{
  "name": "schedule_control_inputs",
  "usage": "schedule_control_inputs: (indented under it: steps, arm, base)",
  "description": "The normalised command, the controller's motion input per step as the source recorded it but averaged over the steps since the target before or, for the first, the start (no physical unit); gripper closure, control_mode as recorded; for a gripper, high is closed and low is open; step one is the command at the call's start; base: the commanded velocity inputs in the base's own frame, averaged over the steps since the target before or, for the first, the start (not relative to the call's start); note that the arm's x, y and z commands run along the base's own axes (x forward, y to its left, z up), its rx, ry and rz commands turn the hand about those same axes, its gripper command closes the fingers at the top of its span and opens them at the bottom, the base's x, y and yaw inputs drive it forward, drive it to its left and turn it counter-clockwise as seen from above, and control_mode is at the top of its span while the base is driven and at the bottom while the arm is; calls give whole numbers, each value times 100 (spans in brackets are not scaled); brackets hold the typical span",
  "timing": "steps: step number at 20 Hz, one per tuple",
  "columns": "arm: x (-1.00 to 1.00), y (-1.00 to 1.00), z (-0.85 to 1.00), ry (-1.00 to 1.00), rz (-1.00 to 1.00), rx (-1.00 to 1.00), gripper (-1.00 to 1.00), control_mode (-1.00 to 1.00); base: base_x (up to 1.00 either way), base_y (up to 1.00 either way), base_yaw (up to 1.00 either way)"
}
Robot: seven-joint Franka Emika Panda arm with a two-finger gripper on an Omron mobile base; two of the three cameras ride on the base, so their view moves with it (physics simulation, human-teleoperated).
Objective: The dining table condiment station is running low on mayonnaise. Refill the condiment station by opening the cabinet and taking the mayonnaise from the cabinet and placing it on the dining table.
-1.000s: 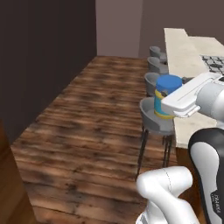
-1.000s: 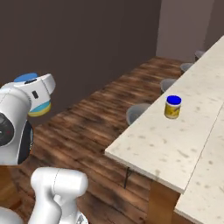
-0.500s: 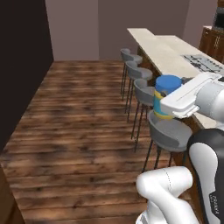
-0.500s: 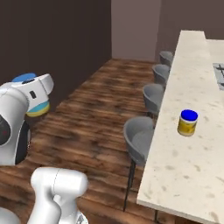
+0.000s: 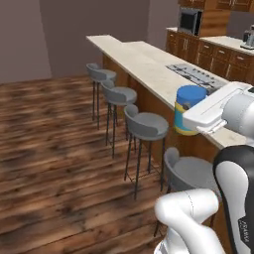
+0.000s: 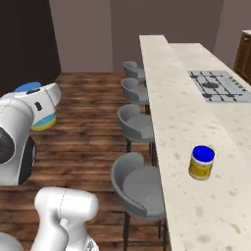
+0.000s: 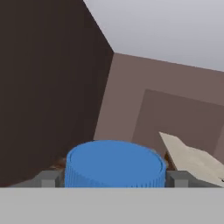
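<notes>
The gripper (image 7: 113,178) is clamped on the mayonnaise (image 5: 188,110), a finger (image 7: 47,178) pressed to each side below the blue lid, and the jar is carried in the air short of the dining table (image 5: 149,67). Since a second ago the base has swung round, so the table now runs lengthwise up both base views with its stools (image 5: 146,126) in a row. A second jar (image 6: 201,162) stands on the table, nearer the camera than before.
</notes>
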Motion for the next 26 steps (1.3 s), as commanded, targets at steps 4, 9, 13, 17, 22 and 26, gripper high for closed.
schedule_control_inputs:
  steps: [4,9,13,17,22,26]
  arm:
    - [0,0,0,0,0,0,100,100]
    - [0,0,0,0,0,0,100,100]
    - [0,0,0,0,0,0,100,100]
    - [0,0,0,0,0,0,100,100]
    - [0,0,0,0,0,0,100,100]
    - [0,0,0,0,0,0,100,100]
  base:
    - [100,63,-57]
    - [92,79,-66]
    - [77,78,-69]
    - [74,79,-69]
    - [69,80,-68]
    - [65,82,-68]
